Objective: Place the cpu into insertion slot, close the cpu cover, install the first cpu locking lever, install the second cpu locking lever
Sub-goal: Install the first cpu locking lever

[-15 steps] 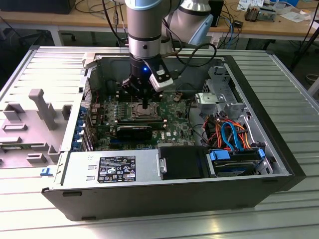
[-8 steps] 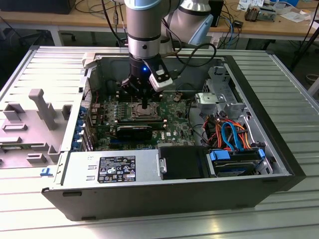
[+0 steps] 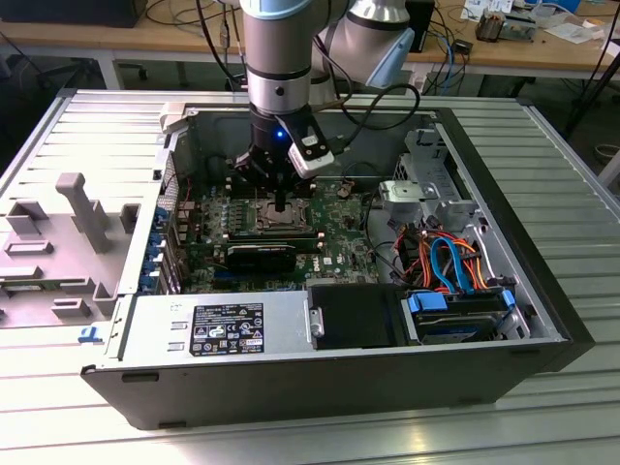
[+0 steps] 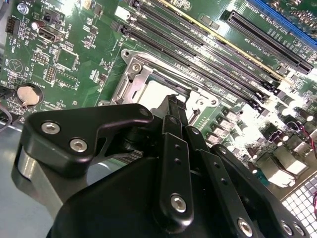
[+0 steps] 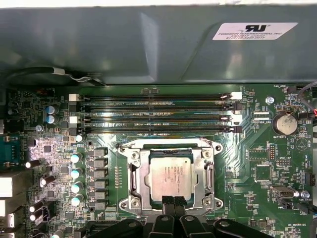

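Exterior view: the arm reaches down into an open computer case [image 3: 542,291] lying on a slatted metal table [image 3: 572,165]. The gripper [image 3: 281,205] hangs directly over the insertion slot [image 3: 274,219] on the green circuit board [image 3: 339,242]. The fingers appear drawn together; nothing is seen held.

Second wrist view: the black fingers [image 4: 174,119] stand side by side with no visible gap, tips just above the socket edge. The cpu [image 4: 154,94] shows as a pale square inside the metal frame. The long black memory slots [image 4: 198,54] run just beside the socket. A round coin battery [image 4: 28,94] sits well apart on the board.

First wrist view: the cpu [image 5: 170,179] lies flat and square in the insertion slot [image 5: 136,196], its silver-grey top exposed. The cpu cover [image 5: 143,171] lies around it as a silvery frame; whether it is latched cannot be told. The gripper [image 5: 173,202] tips meet at the near edge of the chip, closed together and gripping nothing. Four memory slots [image 5: 153,111] lie near the socket.
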You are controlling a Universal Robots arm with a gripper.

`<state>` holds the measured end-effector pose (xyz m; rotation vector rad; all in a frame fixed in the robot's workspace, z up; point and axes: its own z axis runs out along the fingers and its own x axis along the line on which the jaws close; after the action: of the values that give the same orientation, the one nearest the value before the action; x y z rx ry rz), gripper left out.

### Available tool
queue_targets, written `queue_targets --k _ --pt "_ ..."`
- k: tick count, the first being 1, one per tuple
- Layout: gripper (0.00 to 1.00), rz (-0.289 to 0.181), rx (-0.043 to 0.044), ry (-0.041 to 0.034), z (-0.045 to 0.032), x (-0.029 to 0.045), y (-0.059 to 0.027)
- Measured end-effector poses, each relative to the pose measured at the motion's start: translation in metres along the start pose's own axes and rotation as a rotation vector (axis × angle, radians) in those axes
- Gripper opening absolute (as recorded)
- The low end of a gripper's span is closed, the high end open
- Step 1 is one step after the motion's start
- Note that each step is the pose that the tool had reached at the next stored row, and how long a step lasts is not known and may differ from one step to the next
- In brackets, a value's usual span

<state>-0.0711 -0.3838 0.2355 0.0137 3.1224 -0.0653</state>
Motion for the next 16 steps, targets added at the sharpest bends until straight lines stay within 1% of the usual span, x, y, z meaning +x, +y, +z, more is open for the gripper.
queue_targets --k 16 --pt "0.11 0.000 0.0000 0.0000 -0.0026 0.0010 -0.0001"
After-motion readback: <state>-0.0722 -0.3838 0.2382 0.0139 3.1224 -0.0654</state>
